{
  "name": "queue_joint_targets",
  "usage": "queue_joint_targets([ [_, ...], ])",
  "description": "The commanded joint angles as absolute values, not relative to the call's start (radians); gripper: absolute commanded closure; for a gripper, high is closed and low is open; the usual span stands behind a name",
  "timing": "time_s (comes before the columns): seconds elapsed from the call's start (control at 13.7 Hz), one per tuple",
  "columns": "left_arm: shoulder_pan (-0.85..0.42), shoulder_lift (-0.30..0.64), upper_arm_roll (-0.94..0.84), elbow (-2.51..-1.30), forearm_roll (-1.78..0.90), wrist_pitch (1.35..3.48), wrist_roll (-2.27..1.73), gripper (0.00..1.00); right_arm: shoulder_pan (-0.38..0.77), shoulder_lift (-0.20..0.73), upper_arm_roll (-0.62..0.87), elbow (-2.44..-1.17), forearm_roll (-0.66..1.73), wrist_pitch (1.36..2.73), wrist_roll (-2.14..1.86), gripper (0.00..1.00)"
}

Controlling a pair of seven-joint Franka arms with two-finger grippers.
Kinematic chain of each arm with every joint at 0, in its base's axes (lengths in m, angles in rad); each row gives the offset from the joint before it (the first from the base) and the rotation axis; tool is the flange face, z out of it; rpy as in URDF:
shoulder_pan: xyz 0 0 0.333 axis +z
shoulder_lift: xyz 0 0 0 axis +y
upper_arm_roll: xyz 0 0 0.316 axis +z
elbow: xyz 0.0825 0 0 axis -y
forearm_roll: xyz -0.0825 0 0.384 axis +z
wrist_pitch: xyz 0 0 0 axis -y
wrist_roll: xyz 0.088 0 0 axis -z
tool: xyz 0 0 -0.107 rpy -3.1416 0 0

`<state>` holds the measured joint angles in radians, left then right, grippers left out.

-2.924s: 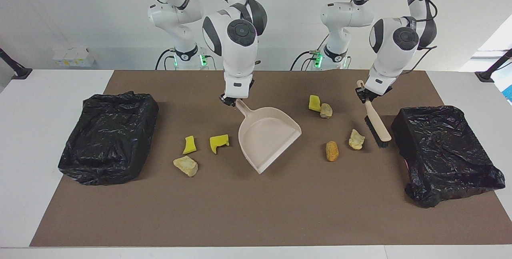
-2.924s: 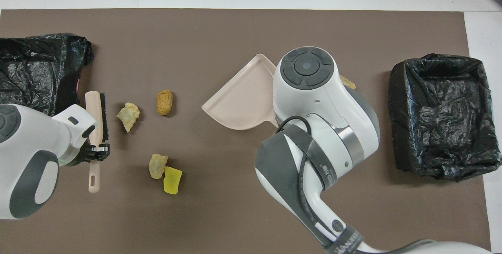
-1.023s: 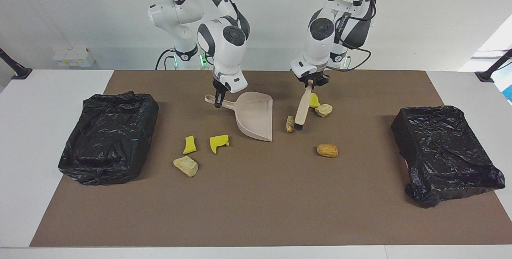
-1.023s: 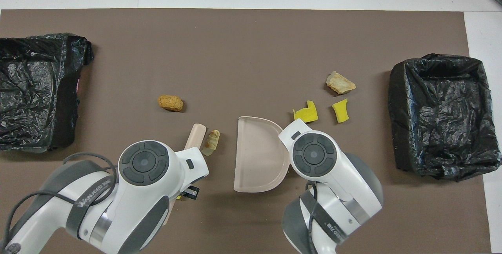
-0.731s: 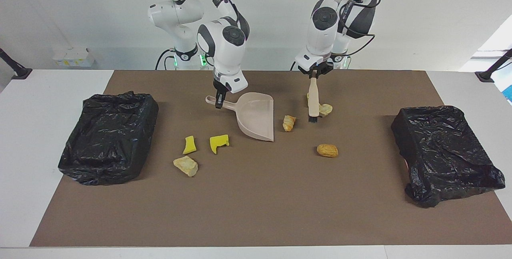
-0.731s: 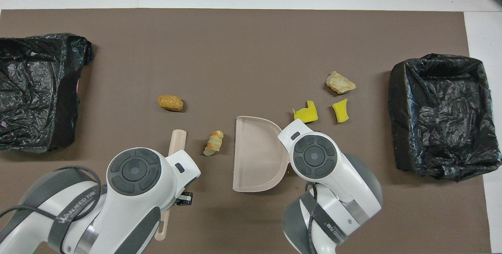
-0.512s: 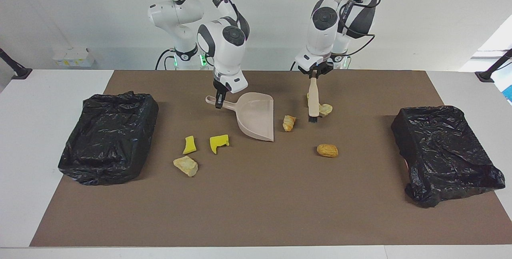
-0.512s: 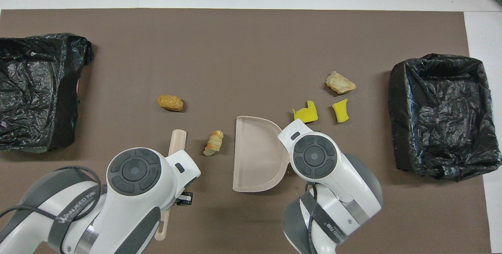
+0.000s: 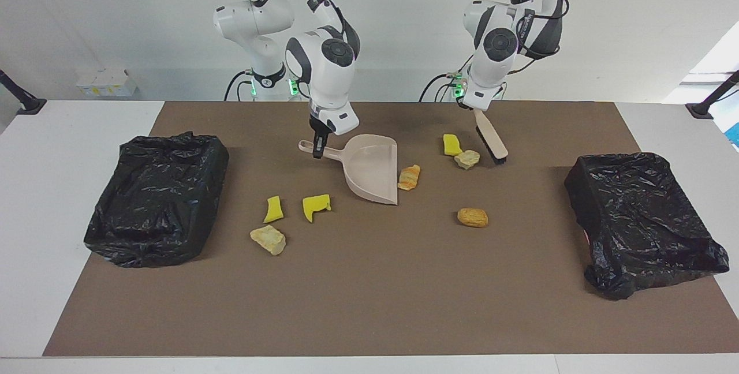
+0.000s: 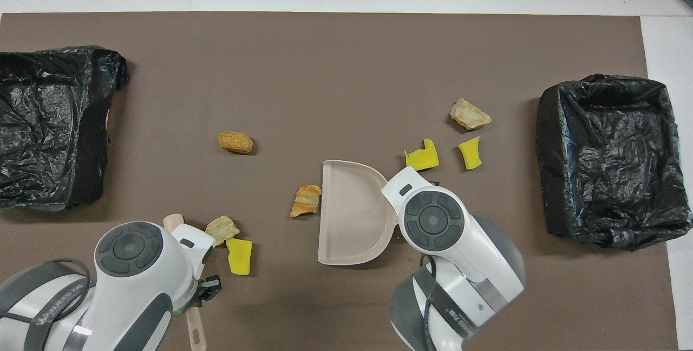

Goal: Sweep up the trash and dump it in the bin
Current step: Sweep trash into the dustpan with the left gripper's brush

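My right gripper is shut on the handle of the beige dustpan, which rests on the mat with its mouth toward the left arm's end. A striped beige-orange lump touches that mouth. My left gripper is shut on the brush, bristles down beside a beige lump and a yellow sponge piece. An orange-brown oval lump lies farther out. Two yellow pieces and a beige lump lie toward the right arm's end. The overhead view shows the dustpan and brush handle.
Two bins lined with black bags stand at the ends of the brown mat: one bin at the right arm's end, another bin at the left arm's end. White table edges surround the mat.
The left arm swung the brush away from the dustpan, to beside the yellow piece and beige lump. The striped lump moved up against the dustpan's mouth. The dustpan shifted slightly.
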<state>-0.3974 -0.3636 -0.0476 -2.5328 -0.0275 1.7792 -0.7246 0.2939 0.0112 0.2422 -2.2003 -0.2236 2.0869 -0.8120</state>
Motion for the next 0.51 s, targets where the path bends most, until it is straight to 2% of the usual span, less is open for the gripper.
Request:
queue_joint_targets([
  [0.0,-0.406,-0.393,-0.057,-2.601,-0.034,1.871,-0.831,1.00,0.288,0.005,0.249,-2.215,-0.225,2.103,-0.839,1.00],
  [0.29,-0.469,-0.381,-0.058,-2.620,-0.146,1.923,-0.845,1.00,0.311,-0.005,0.249,-2.220,-0.225,2.092,-0.833,1.00],
  [0.44,-0.535,-0.315,-0.058,-2.611,-0.162,2.018,-0.891,1.00,0.311,-0.005,0.249,-2.221,-0.225,2.092,-0.833,1.00],
])
